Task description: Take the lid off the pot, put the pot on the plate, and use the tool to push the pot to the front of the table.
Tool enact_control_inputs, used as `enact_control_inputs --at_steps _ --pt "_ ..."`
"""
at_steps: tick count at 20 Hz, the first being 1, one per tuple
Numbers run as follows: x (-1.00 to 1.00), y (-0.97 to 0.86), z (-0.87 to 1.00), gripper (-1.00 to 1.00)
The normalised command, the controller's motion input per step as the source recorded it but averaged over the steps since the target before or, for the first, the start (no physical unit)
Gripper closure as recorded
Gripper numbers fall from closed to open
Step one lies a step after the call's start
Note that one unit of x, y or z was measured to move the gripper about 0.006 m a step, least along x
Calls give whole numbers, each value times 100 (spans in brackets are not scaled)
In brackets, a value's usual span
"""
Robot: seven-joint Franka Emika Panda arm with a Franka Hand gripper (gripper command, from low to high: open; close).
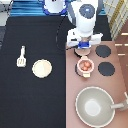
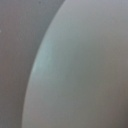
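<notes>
The pot stands uncovered on the pinkish-brown stove panel, with reddish-orange balls showing inside. The lid is off it and is held just beyond, toward the exterior view's top, partly covered by my gripper, which grips it by its handle. A pale curved surface fills the wrist view from very close. The cream-yellow plate sits empty on the black table, to the left of the pot. The white tool lies further left of the plate.
The large grey pan with its long handle stands on the stove panel toward the bottom right. Two black burners lie right of the pot. The robot's base rises at the top.
</notes>
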Motion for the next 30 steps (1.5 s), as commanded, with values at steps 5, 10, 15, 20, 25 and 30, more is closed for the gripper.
enact_control_inputs --at_steps 5,10,15,20,25,30 --pt "-6 0 65 -100" --pt "40 3 93 -100" --pt "68 0 69 -100" --pt "73 0 56 -100" --pt "78 0 50 -100" --pt "84 -5 33 -100"
